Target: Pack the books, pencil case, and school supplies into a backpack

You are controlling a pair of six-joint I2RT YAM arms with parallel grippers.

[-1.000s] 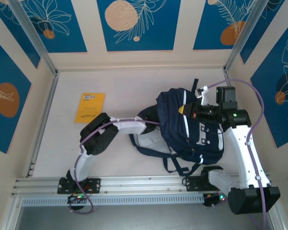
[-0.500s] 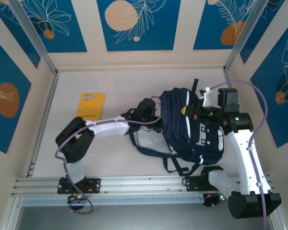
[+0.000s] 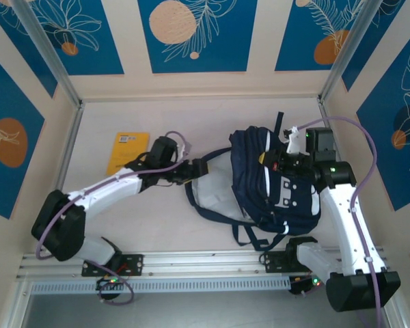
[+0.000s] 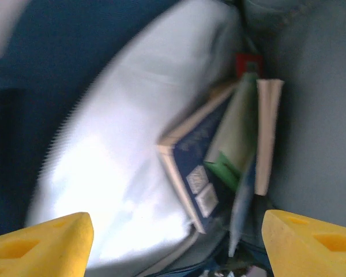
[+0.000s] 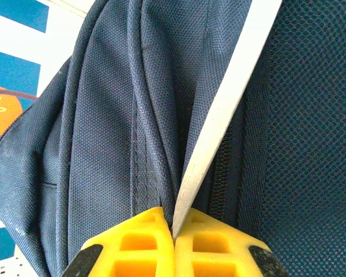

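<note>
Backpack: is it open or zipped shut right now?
Open. The left wrist view looks into the mouth of the backpack: grey lining exposed, with a navy book and a pale green packet inside.

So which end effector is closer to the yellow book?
Left. Left end effector: at the backpack mouth, near the yellow book. Right end effector: farther, pinching the backpack.

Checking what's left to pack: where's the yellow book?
Top view: yellow book lies flat on the left, outside the backpack and well apart from it.
</note>
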